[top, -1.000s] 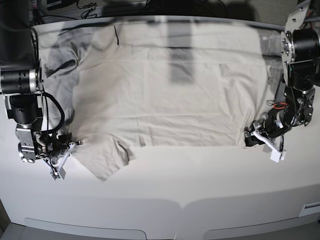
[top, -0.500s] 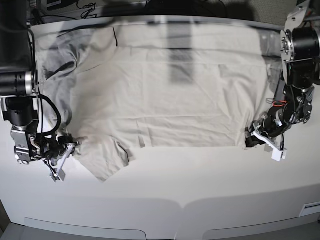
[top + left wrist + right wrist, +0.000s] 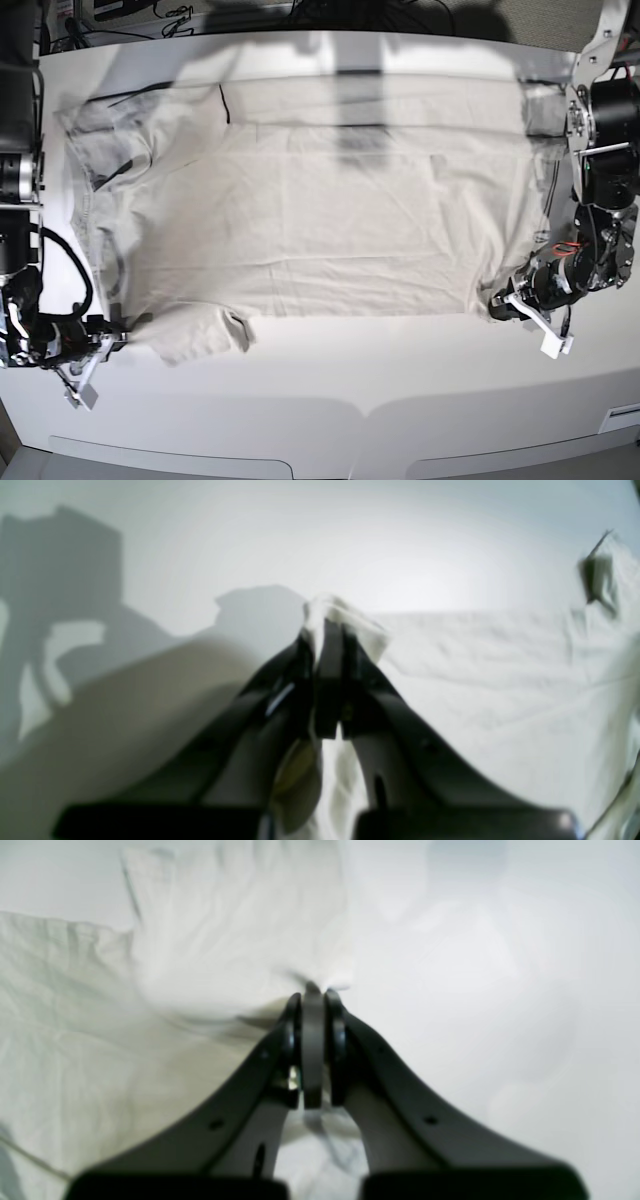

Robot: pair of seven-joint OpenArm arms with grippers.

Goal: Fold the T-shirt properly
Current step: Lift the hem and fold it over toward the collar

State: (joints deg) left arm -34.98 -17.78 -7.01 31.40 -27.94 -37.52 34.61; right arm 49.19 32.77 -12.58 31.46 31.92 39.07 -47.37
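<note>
You had the T-shirt (image 3: pixel 320 210) spread flat across the white table (image 3: pixel 400 380), a plain pale beige-grey garment with soft creases running across its body and a short sleeve (image 3: pixel 195 335) lying at its near left corner. At the left edge of the base view your right gripper (image 3: pixel 112 330) sat at that sleeve corner, and its wrist camera showed the jaws closed on a bunched bit of the cloth (image 3: pixel 310 987), with the fabric fanning away from the tips in a blur. At the right edge your left gripper (image 3: pixel 497 305) was at the shirt's near right corner; its wrist view showed the jaws clamped on a small peak of fabric (image 3: pixel 332 615) that stood up between them. The far left part of the shirt was darkened by shadow, so the collar and far sleeve were hard to make out, and both wrist pictures were too soft to show any stitching. The right arm was cut off by the frame edge. The tabletop was smooth and white, and dark cables (image 3: pixel 180 15) lay beyond its far edge.
</note>
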